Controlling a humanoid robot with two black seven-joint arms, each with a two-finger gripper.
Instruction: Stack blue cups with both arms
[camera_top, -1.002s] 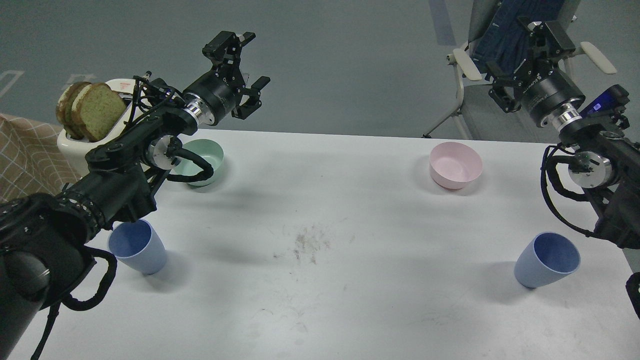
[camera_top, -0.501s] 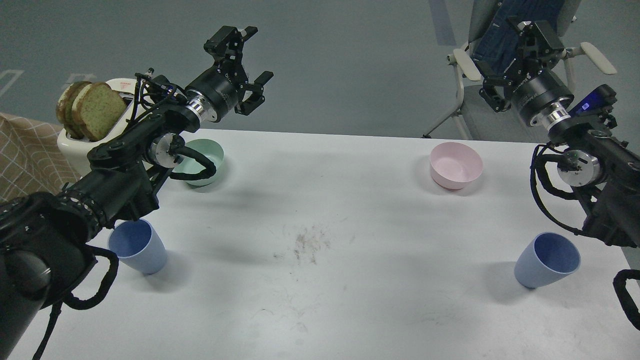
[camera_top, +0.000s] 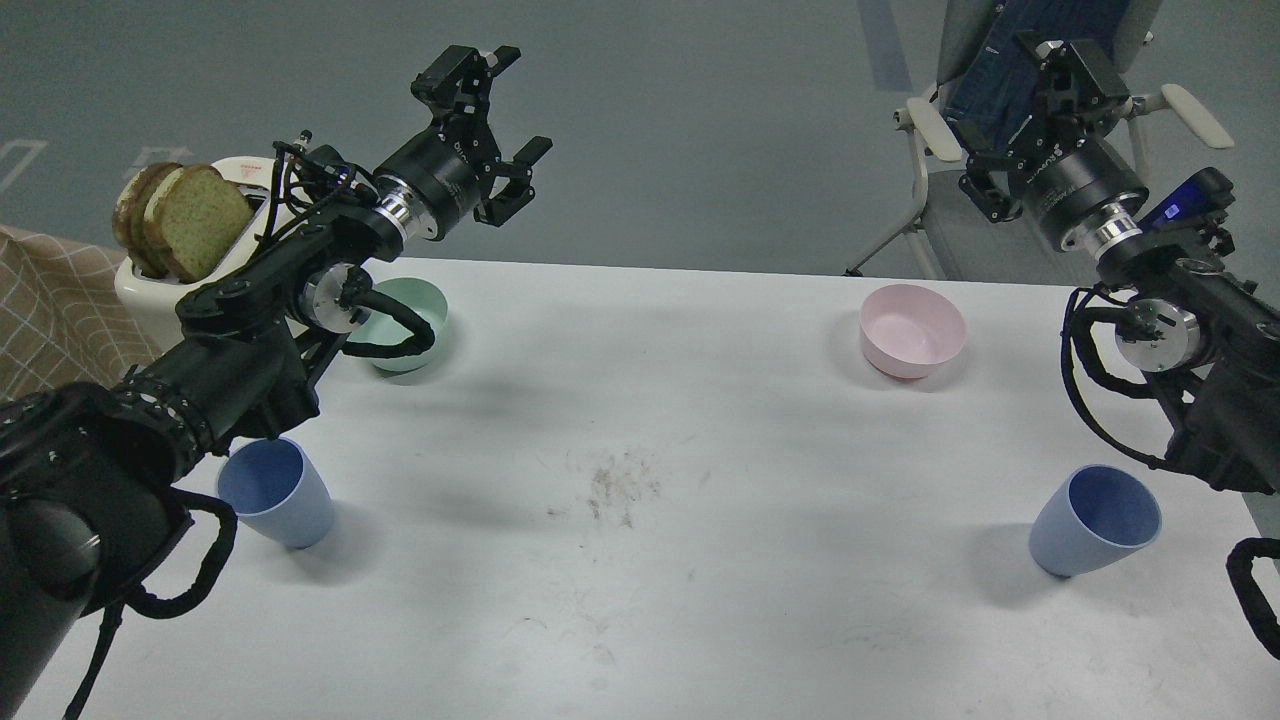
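Two blue cups stand upright and apart on the white table (camera_top: 640, 620): one at the front left (camera_top: 275, 492), just beside my left forearm, and one at the front right (camera_top: 1095, 520), below my right forearm. Both are empty. My left gripper (camera_top: 497, 115) is open and empty, raised high beyond the table's far edge, far from the left cup. My right gripper (camera_top: 1020, 125) is open and empty, raised high at the back right in front of a chair, far from the right cup.
A mint-green bowl (camera_top: 410, 322) sits at the back left, partly behind my left arm. A pink bowl (camera_top: 912, 332) sits at the back right. A white toaster (camera_top: 150, 285) with bread slices (camera_top: 180, 222) stands at the far left. A chair (camera_top: 935, 125) with blue cloth stands behind the table.
My left gripper has risen slightly and moved to the right. My right gripper has moved slightly to the left. The cups and bowls have not moved.
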